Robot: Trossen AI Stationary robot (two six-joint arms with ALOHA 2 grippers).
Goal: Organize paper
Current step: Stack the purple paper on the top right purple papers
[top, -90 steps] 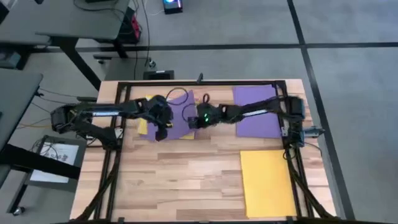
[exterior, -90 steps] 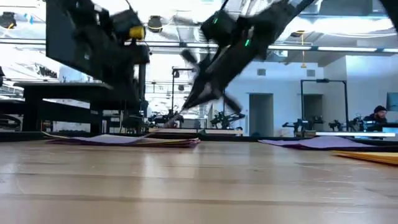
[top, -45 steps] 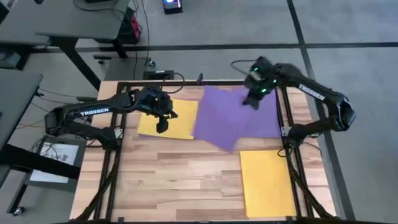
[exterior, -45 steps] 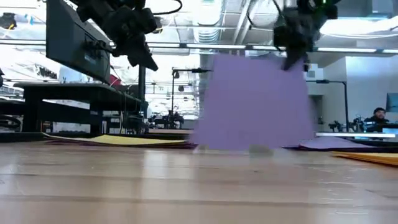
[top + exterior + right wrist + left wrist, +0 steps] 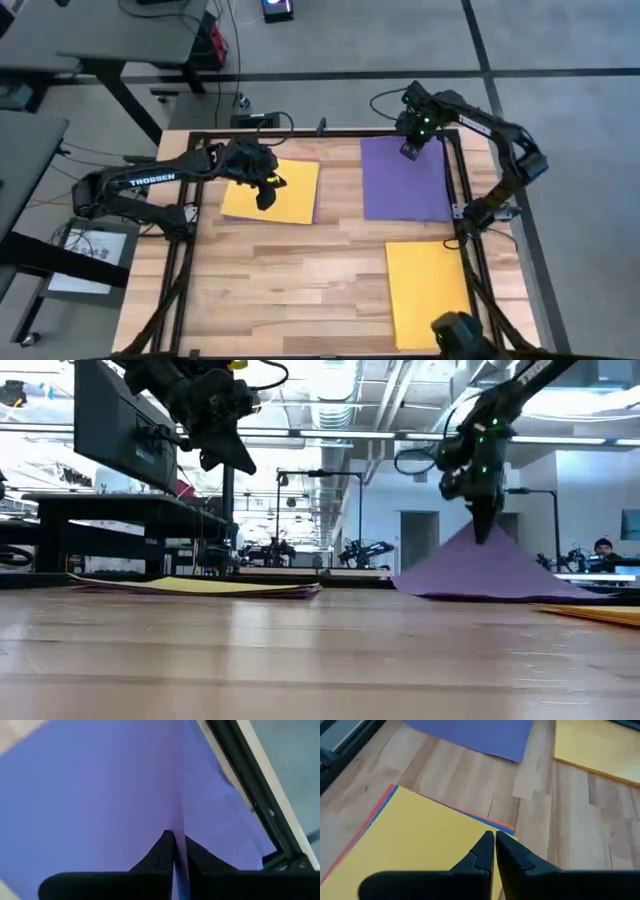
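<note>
My right gripper pinches the purple sheet at its far edge, tenting it over the table's far right. I should lower until it lies flat, square the corners, then release. My left gripper, fingers pressed together, hovers over the yellow stack.

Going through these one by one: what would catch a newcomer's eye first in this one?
The thin purple paper sheet at the table's far right, pinched by the right gripper and pulled up into a tent shape. Next, the yellow paper sheet topping a stack at far left, red and blue edges peeking out beneath, with the left gripper shut and empty above it. A second yellow sheet lies flat at near right.
</note>
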